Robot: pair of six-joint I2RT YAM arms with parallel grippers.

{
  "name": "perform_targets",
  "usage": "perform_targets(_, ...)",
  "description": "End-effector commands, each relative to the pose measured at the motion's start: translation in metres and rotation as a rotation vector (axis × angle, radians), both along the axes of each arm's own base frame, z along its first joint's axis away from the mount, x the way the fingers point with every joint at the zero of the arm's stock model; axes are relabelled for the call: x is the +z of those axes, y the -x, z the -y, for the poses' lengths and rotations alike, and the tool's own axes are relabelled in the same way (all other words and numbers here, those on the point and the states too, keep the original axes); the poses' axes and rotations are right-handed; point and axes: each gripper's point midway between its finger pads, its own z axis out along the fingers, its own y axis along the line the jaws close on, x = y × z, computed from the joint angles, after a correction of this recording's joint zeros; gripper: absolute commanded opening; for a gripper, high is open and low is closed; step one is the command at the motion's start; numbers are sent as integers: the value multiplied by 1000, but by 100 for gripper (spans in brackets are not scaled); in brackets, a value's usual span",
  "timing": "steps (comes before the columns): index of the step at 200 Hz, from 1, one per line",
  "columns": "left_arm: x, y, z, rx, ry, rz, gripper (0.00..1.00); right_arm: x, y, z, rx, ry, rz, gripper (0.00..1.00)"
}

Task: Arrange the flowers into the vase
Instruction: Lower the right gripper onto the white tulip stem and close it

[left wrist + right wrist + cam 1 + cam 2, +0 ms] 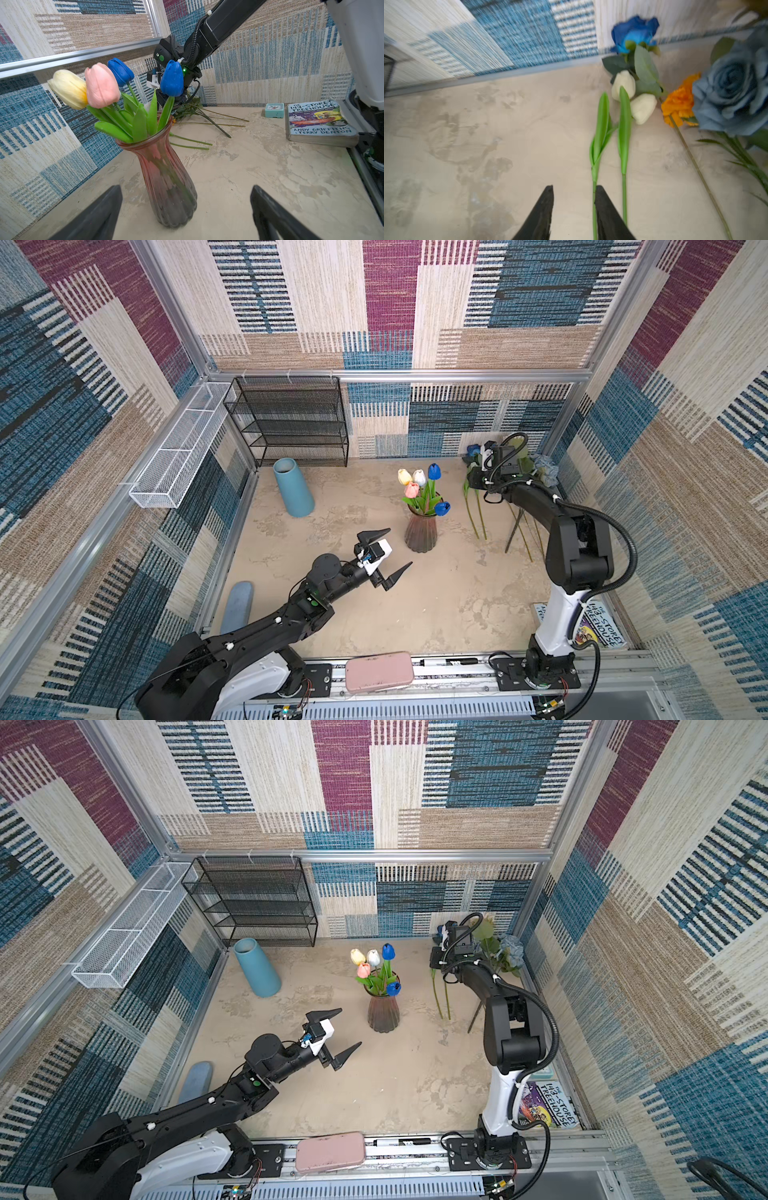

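Observation:
A ribbed pink glass vase [420, 531] [383, 1015] [166, 176] stands mid-table and holds cream, pink, white and blue tulips [419, 485] [101, 85]. My left gripper [399, 547] [186, 188] hovers just before it, open and empty. The remaining flowers lie at the back right: two white tulips [623, 83], a blue rose [633, 31], an orange bloom [681, 99] and a dusty-blue rose [733, 87]. My right gripper [574, 187] is low over them, its jaws narrowly apart. One tulip's green stem [595, 178] runs along the inner edge of one finger.
A teal cylinder vase [293, 487] leans at the back left beside a black mesh shelf [291, 423] and a white wire basket [178, 448]. A book [318, 122] and small clock [274, 110] sit near the right arm's base. A pink case [379, 671] lies on the front rail.

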Motion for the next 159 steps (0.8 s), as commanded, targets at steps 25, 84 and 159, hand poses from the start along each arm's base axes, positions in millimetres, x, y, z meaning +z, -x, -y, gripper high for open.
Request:
perform_targets(25, -2, -3, 7, -18, -14, 9, 99, -53, -5, 11, -17, 101, -153, 37)
perform_targets(84, -7, -7, 14, -35, -19, -1, 98, -90, -8, 9, -9, 178, -244, 38)
perform_targets(159, -7, -5, 10, -25, -15, 0, 98, -120, -15, 3, -10, 224, -298, 13)
